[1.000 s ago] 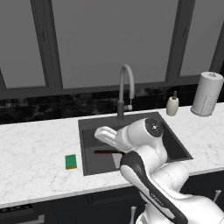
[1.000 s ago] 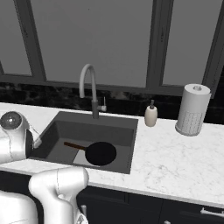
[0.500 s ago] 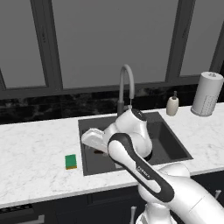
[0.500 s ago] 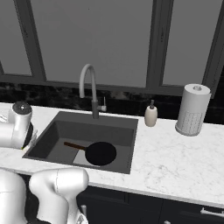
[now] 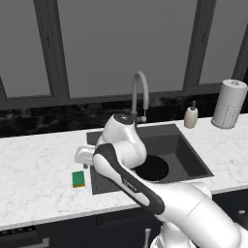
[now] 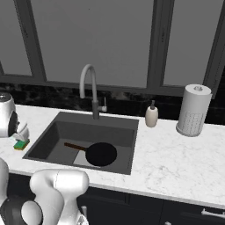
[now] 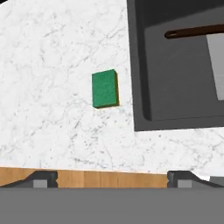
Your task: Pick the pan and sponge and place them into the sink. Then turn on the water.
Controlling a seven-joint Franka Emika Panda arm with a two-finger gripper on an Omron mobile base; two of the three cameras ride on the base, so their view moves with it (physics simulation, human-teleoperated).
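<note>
The green-topped sponge (image 5: 78, 178) lies flat on the white marble counter, just left of the sink (image 5: 186, 147). My gripper (image 5: 85, 163) hangs open a short way above the counter, beside the sink's left rim and slightly past the sponge. In the hand view the sponge (image 7: 105, 89) sits left of the sink (image 7: 175, 87), well ahead of my gripper (image 7: 112, 179), whose fingertips (image 7: 41, 178) stand wide apart with nothing between them. The black pan (image 6: 101, 154) rests on the floor of the sink (image 6: 66, 127), its brown handle (image 7: 194, 31) pointing left. The sponge (image 6: 20, 144) peeks out below my hand.
A grey gooseneck faucet (image 5: 139, 94) rises behind the sink. To its right stand a small soap bottle (image 5: 191, 116) and a paper towel roll (image 5: 229, 104). White marble counter (image 5: 34, 160) spreads left of the sponge. Dark windows line the back wall.
The arm has swung left, from above the sink to above the counter by the sponge. Pan and sponge have stayed put, and the jaws have stayed open.
</note>
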